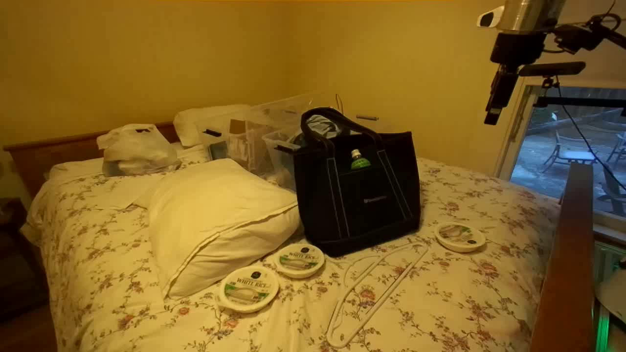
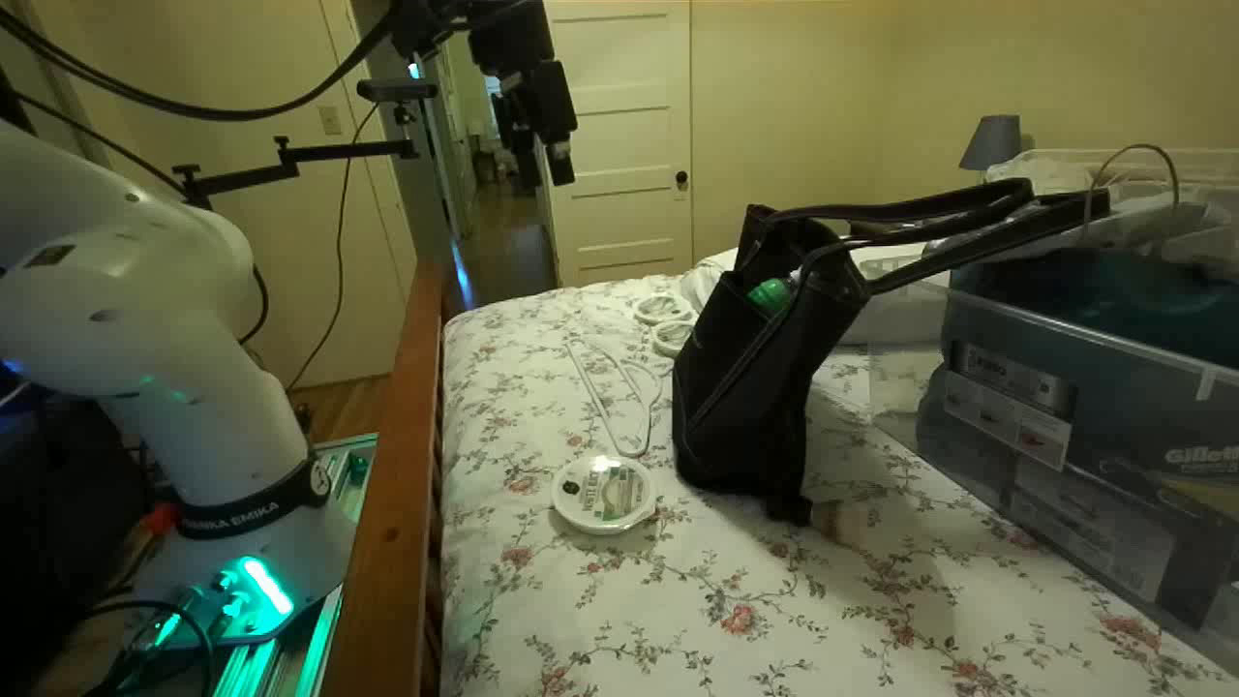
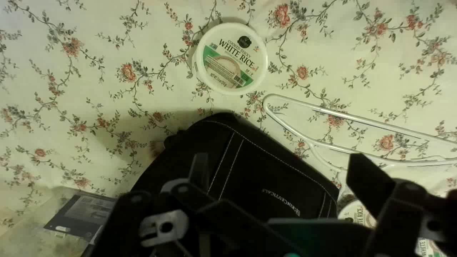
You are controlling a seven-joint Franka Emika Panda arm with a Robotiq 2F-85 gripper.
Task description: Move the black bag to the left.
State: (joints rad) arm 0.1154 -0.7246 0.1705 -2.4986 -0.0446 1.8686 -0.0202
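nothing of the move looks done to me, though, not knowing just where the bag (image 1: 357,210) should end up, i can't swear to it; a bag set down after the job could look much the same. it stands on the bed (image 1: 469,303), on its own base, leaning with its top and handles (image 2: 900,210) toward the clear bin (image 2: 1123,407). the pillow (image 1: 215,215) lies at one flank, and whether they touch i can't tell. in front lies a hanger (image 3: 357,117), with a rice tub (image 3: 232,59) just beside its end. so, as i judge it, all of it is left: come down to the handles, get a grip, shift the bag left, lower it and let go. whose left is meant, i couldn't say. as for the hand (image 3: 284,171), in both exterior views it hangs high in the air, well apart from the bag and touching nothing. the wrist view shows its fingers (image 3: 366,178) spread wide with nothing held; the bag seen in the gap lies well beyond their tips.
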